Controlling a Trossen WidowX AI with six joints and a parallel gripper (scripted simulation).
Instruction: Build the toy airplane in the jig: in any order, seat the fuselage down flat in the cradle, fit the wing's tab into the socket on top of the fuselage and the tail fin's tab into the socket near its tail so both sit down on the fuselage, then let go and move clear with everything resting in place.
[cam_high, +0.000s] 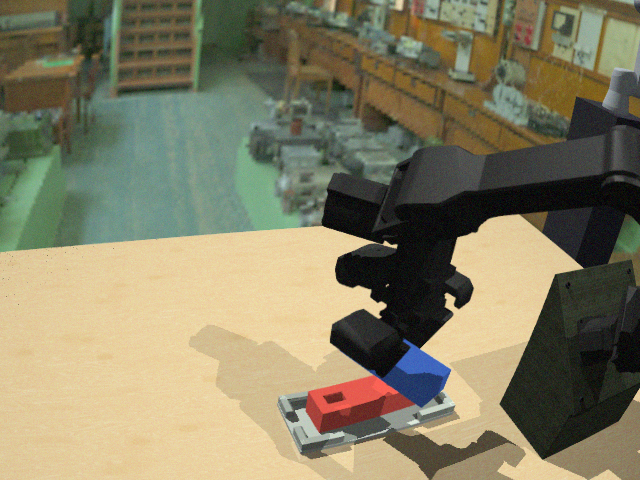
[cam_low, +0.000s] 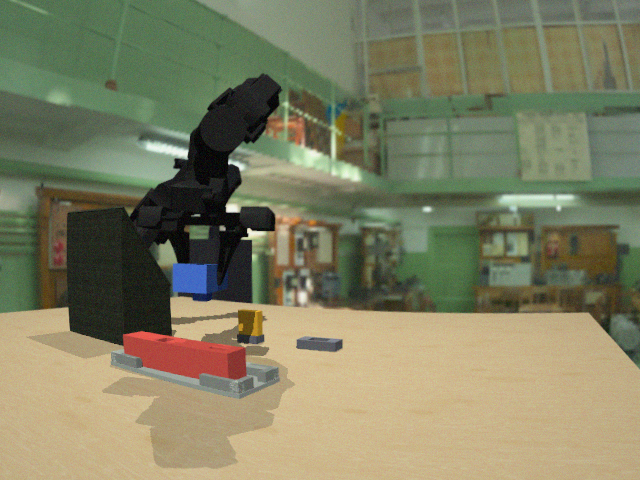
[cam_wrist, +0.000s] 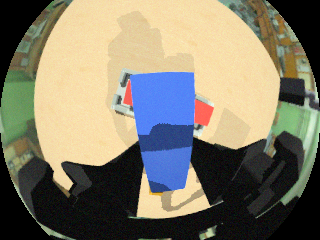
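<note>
The red fuselage (cam_high: 354, 395) (cam_low: 180, 356) (cam_wrist: 203, 112) lies in the grey cradle (cam_high: 315, 440) (cam_low: 219, 382) (cam_wrist: 120, 107), looking flat, with openings in its top. My gripper (cam_high: 403, 359) (cam_low: 202, 273) (cam_wrist: 164, 140) is shut on the blue wing (cam_high: 421, 373) (cam_low: 192, 277) (cam_wrist: 162, 100) and holds it in the air. The wing's tab (cam_low: 202, 297) points down. In the wrist view the wing crosses over the fuselage and hides its middle; in the exterior view a gap shows between them. The yellow tail fin (cam_low: 250, 322) stands upright in a small dark holder (cam_low: 253, 338).
A grey block with a hollow top (cam_low: 319, 344) lies on the table, right of the tail fin in the exterior view. A tall dark wedge-shaped block (cam_high: 547, 361) (cam_low: 103, 279) stands beside one end of the cradle.
</note>
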